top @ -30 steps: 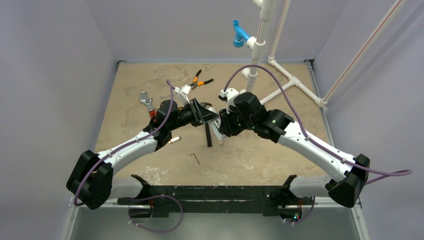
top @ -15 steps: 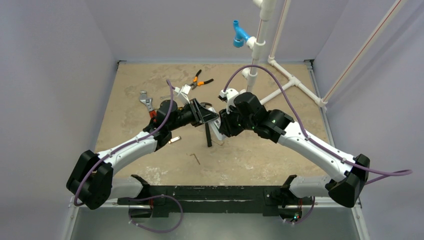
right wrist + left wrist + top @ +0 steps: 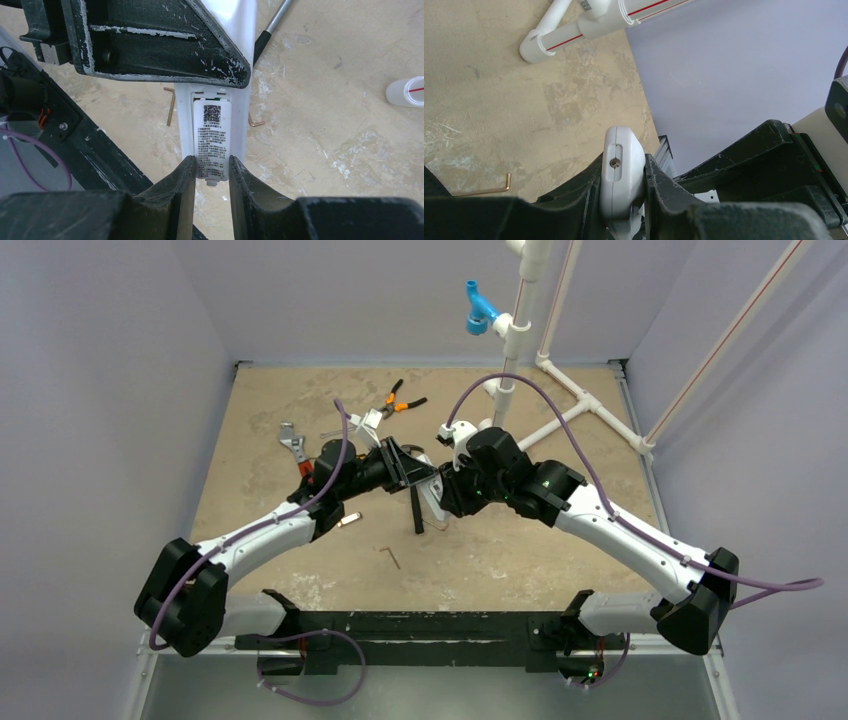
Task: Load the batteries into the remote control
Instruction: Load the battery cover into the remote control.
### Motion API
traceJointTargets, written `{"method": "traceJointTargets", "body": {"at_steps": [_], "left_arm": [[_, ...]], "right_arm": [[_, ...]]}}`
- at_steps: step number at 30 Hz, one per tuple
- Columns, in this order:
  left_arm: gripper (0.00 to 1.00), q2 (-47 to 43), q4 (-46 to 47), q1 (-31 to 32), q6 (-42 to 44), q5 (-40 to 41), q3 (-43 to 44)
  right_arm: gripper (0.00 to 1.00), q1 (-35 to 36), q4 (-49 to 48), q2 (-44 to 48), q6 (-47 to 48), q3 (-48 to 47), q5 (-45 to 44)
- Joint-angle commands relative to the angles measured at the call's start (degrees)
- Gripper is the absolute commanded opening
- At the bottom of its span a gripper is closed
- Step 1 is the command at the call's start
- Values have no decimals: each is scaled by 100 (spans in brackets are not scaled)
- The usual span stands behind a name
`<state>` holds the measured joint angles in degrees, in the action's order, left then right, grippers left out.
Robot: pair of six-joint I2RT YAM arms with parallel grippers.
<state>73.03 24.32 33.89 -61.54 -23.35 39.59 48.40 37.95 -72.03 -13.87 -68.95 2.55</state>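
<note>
Arms angled inward; left hand (image 3: 623, 176) and right hand (image 3: 212, 166) both clamped.

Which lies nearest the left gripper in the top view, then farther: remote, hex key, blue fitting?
1. Remote, held in the left gripper.
2. Hex key, on the table nearer the bases.
3. Blue fitting, high on the far pipe.

We see soft, even light and faint shadows on the mottled beige surface (image 3: 520, 540); the wrist views blur at their near edges.

Pipe frame (image 3: 585, 400) blocks back right, tabletop (image 3: 530, 555) open front right
</note>
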Motion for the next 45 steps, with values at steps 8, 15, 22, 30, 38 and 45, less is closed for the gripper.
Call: {"method": "traceJointTargets", "body": {"at_steps": [8,15,22,30,38,45], "left_arm": [[0,-10,387,22,-31,-72,288],[0,-4,431,18,-51,-104,295],[0,7,448,20,-60,-117,288],[0,11,504,30,-86,-209,304],[0,61,544,23,-112,-236,314],[0,79,518,30,-96,-265,356]], "right_arm": [[26,-15,-94,90,13,-5,-47],[26,-15,-166,-37,25,-105,-131],[25,-18,-286,-66,42,-110,-196],[25,-21,-492,-9,114,-16,-244],[26,-24,-705,206,152,108,-393],[26,-22,-659,86,148,70,-293]]}}
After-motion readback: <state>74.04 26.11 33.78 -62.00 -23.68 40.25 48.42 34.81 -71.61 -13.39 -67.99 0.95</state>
